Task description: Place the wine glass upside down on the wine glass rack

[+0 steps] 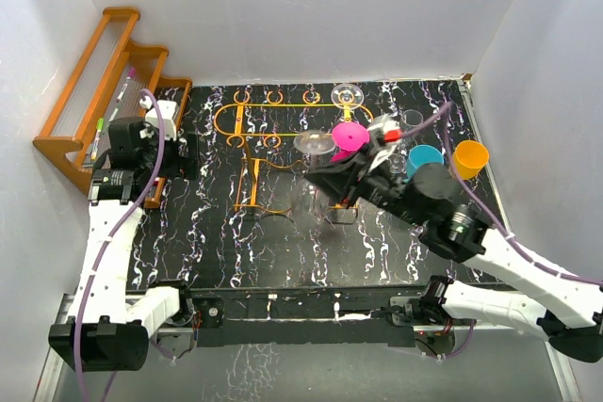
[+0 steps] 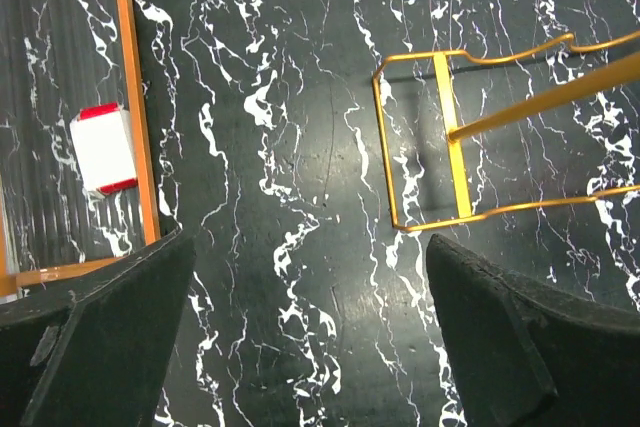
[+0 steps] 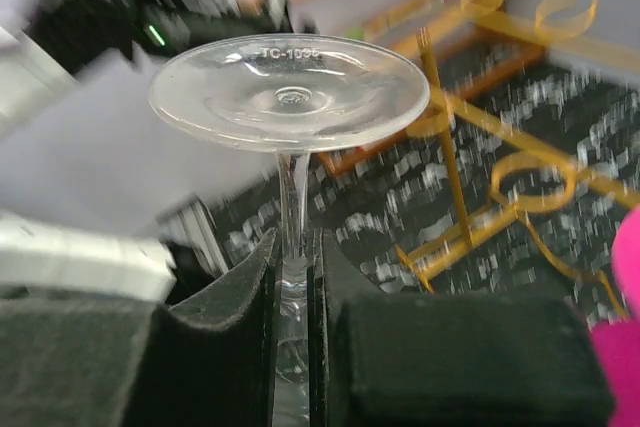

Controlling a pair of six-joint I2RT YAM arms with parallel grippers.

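Observation:
My right gripper is shut on the stem of a clear wine glass, held foot-up. In the right wrist view the round foot is on top and the stem runs down between my fingers; the bowl is hidden. The glass hangs in the air above the orange-gold wire rack, whose rails and ring slots also show in the right wrist view. My left gripper is open and empty by the rack's left side; a rack leg loop lies ahead of its fingers.
Another clear glass and a pink one are at the rack's right end. A teal cup and an orange cup stand to the right. A brown wooden stepped rack is at the far left.

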